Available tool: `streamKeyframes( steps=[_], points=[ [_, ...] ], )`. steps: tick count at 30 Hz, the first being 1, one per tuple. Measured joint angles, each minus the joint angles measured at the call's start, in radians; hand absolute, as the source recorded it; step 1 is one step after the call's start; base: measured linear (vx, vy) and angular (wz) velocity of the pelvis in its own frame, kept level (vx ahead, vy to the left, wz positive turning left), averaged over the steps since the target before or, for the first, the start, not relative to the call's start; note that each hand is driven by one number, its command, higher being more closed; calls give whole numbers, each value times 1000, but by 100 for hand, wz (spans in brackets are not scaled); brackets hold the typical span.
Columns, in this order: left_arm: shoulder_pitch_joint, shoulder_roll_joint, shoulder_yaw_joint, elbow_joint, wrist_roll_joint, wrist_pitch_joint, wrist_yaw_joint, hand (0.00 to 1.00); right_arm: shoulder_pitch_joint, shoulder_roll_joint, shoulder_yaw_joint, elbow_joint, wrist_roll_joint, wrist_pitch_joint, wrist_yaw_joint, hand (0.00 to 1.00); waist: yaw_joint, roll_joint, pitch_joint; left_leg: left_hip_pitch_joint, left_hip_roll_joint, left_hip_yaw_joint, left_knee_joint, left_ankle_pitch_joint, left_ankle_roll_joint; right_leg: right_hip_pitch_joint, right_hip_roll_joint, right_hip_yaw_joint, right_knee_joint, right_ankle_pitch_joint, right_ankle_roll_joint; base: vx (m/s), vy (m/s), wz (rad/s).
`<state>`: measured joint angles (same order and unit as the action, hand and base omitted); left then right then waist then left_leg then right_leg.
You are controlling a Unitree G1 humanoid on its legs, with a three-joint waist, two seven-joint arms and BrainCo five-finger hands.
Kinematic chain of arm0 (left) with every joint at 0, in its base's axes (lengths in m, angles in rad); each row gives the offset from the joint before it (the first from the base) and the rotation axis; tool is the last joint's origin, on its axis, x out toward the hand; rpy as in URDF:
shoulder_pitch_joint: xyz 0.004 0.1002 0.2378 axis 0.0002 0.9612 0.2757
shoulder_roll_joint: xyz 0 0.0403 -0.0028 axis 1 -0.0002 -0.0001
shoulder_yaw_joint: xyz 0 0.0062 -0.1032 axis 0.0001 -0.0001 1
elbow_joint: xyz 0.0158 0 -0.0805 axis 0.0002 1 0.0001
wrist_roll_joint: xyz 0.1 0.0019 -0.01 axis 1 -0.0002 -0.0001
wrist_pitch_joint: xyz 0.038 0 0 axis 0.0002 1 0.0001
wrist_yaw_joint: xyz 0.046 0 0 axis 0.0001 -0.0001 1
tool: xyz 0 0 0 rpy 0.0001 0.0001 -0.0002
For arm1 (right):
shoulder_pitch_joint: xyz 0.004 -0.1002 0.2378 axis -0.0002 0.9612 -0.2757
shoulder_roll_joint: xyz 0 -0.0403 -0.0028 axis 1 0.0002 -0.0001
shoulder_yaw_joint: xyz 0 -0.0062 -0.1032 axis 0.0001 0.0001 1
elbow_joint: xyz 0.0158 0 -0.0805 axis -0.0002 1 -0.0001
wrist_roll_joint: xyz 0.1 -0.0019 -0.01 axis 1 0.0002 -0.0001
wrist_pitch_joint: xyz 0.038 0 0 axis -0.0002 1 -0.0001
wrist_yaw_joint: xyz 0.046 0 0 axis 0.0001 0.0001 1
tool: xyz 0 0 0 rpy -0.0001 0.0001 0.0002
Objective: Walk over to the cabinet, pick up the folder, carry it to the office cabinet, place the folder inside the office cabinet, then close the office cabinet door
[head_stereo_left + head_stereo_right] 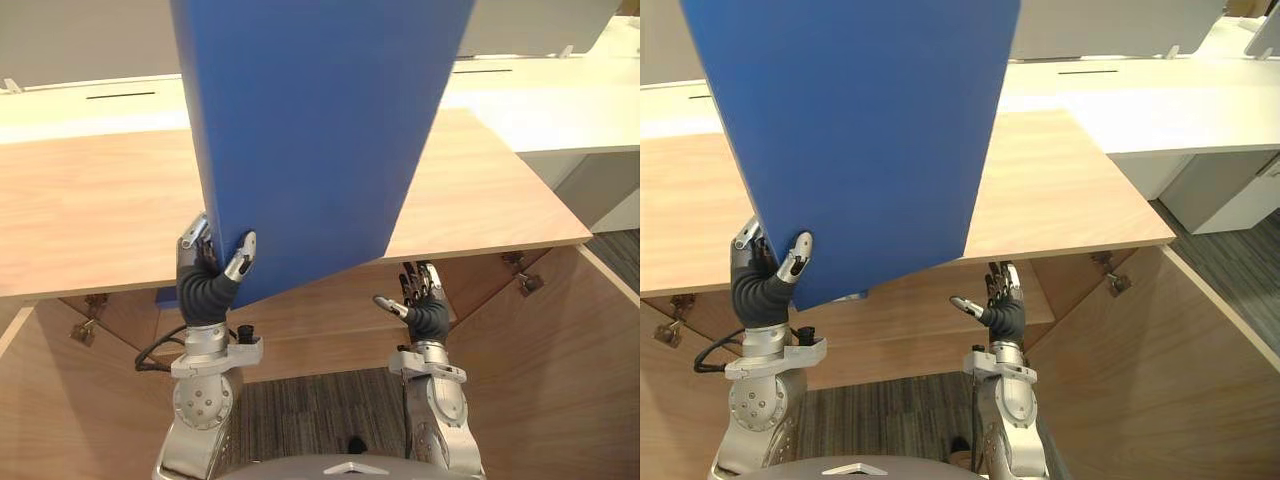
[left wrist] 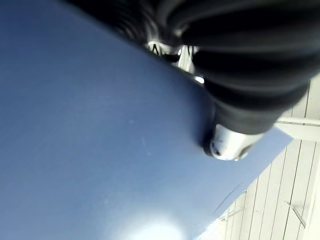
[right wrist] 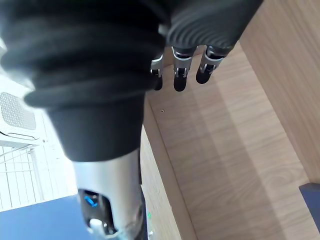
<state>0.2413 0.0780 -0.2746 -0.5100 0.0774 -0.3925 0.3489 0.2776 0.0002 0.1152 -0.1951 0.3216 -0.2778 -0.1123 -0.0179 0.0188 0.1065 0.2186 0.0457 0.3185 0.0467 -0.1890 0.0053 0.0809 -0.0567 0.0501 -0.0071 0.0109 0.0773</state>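
A large blue folder (image 1: 310, 130) stands upright and tilted, rising past the top of the eye views. My left hand (image 1: 208, 280) is shut on its lower corner, thumb (image 1: 240, 255) on the near face and fingers behind. In the left wrist view the folder's blue face (image 2: 100, 150) lies against my thumb (image 2: 227, 142). My right hand (image 1: 425, 305) is open, fingers straight and pointing up, holding nothing, just below the front edge of the wooden cabinet top (image 1: 480, 200). The right wrist view has its fingertips (image 3: 180, 80) near a wooden panel (image 3: 230, 150).
The low wooden office cabinet stands in front of me with both doors swung open, the left door (image 1: 70, 400) and the right door (image 1: 560, 370). A shelf (image 1: 320, 320) shows inside. White desks (image 1: 540, 90) stand behind. Grey carpet (image 1: 310, 410) lies below.
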Motion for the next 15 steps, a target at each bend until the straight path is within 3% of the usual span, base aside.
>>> streamKeyframes(
  steps=[2,15],
  points=[
    [0,0,7,10,-27,-1,-16,100,16,-5,2,-35,29,24,0,0,2,1,0,1,-2,6,6,-9,2,1,-3,9,1,0,0,-12,-1,-9],
    [16,13,15,48,-77,-8,-72,100,17,-98,37,-47,113,24,-1,0,-9,5,-2,6,-18,-1,10,-18,17,-12,-12,33,27,0,0,-29,-8,-2]
  ],
)
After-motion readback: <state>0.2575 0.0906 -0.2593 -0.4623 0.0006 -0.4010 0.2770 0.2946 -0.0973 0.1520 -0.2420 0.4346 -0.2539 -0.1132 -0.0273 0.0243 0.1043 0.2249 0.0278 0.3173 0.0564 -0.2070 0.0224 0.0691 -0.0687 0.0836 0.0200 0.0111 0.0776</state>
